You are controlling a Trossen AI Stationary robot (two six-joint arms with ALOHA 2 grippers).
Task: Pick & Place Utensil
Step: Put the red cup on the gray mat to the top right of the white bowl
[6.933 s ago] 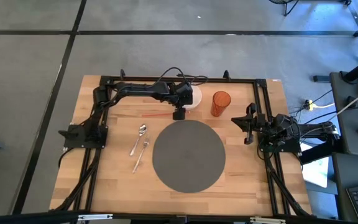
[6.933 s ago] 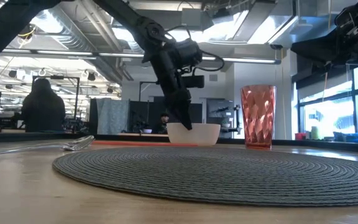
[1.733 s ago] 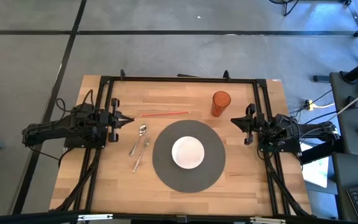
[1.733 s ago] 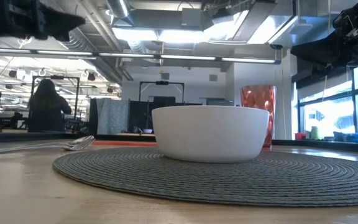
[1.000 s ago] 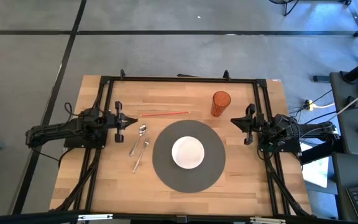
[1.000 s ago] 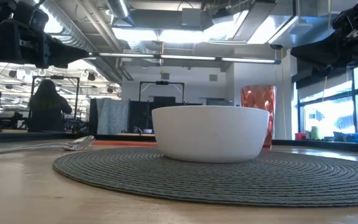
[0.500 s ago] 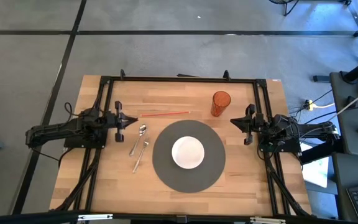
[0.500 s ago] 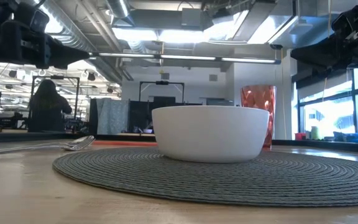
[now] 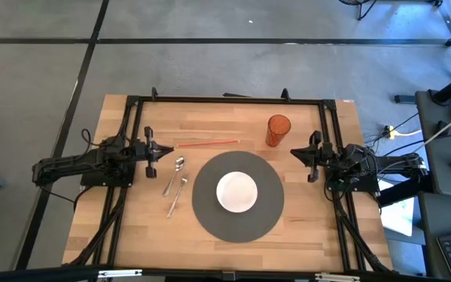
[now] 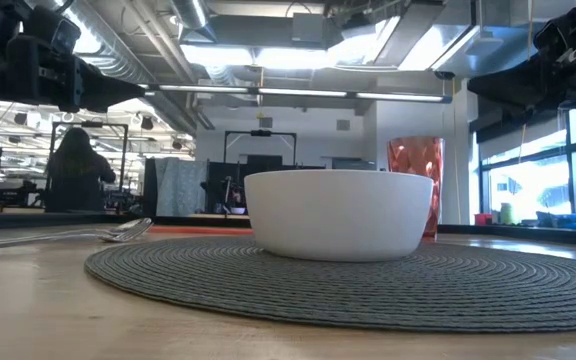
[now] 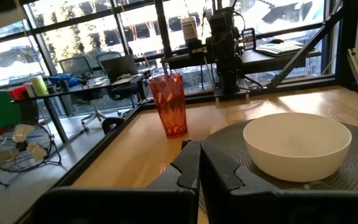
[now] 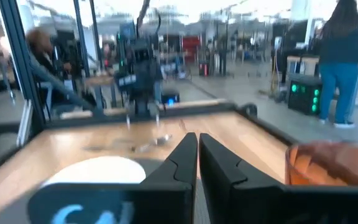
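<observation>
A spoon and a fork lie flat side by side on the wooden table, left of the round grey placemat. A white bowl stands on the mat's middle. My left gripper hovers shut just left of the spoon's bowl end, fingers pointing toward the table's right. In its wrist view the left gripper has nothing between its fingers. My right gripper waits shut at the table's right side; in its own view the right gripper faces the bowl and the utensils.
An orange faceted cup stands at the far right of the mat. A thin red stick lies on the wood beyond the spoon. Black frame rails run around the table. People show in the room behind.
</observation>
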